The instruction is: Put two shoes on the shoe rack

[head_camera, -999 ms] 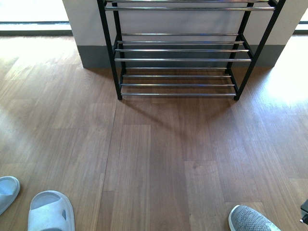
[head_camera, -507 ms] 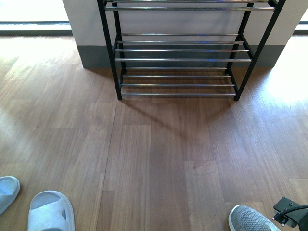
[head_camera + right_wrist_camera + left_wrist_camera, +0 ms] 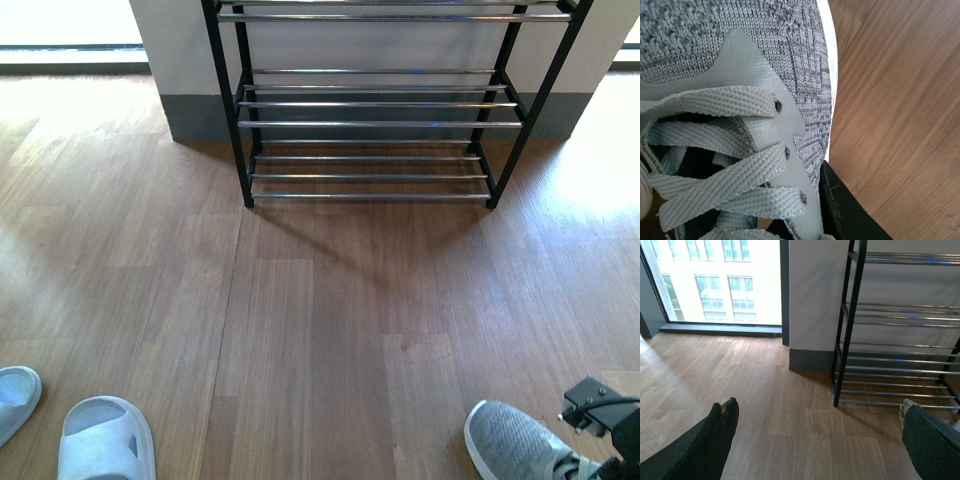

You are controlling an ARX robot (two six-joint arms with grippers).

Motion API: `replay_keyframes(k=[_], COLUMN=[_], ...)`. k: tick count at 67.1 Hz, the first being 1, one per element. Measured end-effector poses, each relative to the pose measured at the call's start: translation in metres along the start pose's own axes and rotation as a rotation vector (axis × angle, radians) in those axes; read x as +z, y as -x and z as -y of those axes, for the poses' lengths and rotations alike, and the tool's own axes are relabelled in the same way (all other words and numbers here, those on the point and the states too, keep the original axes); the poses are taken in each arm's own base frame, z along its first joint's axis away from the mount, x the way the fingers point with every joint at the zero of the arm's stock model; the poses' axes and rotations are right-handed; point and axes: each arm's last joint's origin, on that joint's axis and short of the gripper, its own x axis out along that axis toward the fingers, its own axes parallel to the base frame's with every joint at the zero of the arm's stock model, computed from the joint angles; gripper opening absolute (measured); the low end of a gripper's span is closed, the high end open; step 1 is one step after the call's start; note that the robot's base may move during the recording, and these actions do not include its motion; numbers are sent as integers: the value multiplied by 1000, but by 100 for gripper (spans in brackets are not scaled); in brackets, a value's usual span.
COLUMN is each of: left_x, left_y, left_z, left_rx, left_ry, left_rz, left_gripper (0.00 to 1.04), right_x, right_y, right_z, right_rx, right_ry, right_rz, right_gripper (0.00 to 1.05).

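Front view: sneaker [image 3: 510, 445], possibly gripped, well off rack [image 3: 370, 124].

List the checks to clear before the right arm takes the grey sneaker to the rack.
1. Hold of the right gripper on the grey sneaker: cannot tell; one finger lies against its upper.
2. Bars of the shoe rack free of shoes: ok.
3. The floor between sneaker and rack bare: ok.
4. The left gripper open, holding nothing: ok.
5. The slide sandals off the path, far left: ok.
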Motion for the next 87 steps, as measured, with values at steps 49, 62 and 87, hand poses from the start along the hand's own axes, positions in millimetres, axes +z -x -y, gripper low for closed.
replay_keyframes(k=[49,62,87], left_x=[0,0,0], left_y=[0,0,0], left_z=[0,0,0], left_rx=[0,2,1], left_ry=[0,0,0], left_rz=[0,0,0], left_gripper=[95,95,95], right_x=[46,44,44], right_y=[250,248,248], right_z=[0,0,-1], right_rx=[-127,-125,-123], right_ry=[-455,-461,-460], right_rz=[806,795,795], right_gripper=[1,1,1])
